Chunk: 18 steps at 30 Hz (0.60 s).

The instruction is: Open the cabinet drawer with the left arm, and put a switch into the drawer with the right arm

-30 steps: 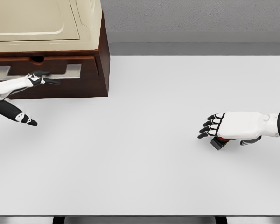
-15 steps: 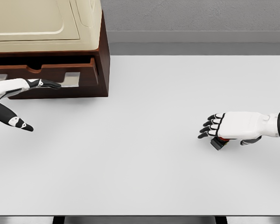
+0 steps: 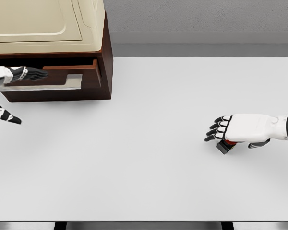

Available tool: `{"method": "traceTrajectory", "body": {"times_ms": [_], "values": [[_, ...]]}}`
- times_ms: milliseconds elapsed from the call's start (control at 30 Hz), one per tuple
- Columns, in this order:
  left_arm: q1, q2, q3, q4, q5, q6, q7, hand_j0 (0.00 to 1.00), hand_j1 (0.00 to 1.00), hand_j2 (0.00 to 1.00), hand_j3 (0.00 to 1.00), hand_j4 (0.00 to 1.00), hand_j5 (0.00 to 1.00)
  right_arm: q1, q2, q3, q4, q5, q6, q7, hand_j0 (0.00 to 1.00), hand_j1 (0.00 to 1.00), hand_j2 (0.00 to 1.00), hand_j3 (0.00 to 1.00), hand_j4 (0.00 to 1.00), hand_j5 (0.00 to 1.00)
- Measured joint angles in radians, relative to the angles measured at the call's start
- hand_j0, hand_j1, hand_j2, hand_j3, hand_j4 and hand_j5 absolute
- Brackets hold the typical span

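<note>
left robot hand (image 3: pixel 19 74), fingers loosely open, rests on the dark brown wooden cabinet drawer (image 3: pixel 62 76); pull straight outward. right robot hand (image 3: pixel 230 128) cups the small black-and-red switch (image 3: pixel 224 146) on the white counter (image 3: pixel 144 182), grip unconfirmed.

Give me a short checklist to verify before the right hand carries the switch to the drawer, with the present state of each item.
1. Drawer pulled out of the cabinet: ok, partly open.
2. Left hand clear of the drawer opening: not ok, it is at the drawer front.
3. Right hand over the switch: ok.
4. Fingers closed on the switch: cannot tell.
5. Table between switch and cabinet free of obstacles: ok.
</note>
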<state>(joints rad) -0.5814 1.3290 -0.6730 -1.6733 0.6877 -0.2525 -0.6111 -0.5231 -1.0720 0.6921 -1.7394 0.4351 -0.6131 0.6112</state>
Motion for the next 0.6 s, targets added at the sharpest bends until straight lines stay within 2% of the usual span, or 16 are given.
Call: {"method": "traceTrajectory", "body": {"times_ms": [600], "values": [[0.011,-0.060,-0.003,0.090,-0.056,0.004,0.000,1.00,1.00,1.00,1.00,1.00,1.00,-0.006,0.001,-0.003,0.023,0.023,0.000,0.000,1.00,1.00,1.00,1.00,1.00,1.00]]}}
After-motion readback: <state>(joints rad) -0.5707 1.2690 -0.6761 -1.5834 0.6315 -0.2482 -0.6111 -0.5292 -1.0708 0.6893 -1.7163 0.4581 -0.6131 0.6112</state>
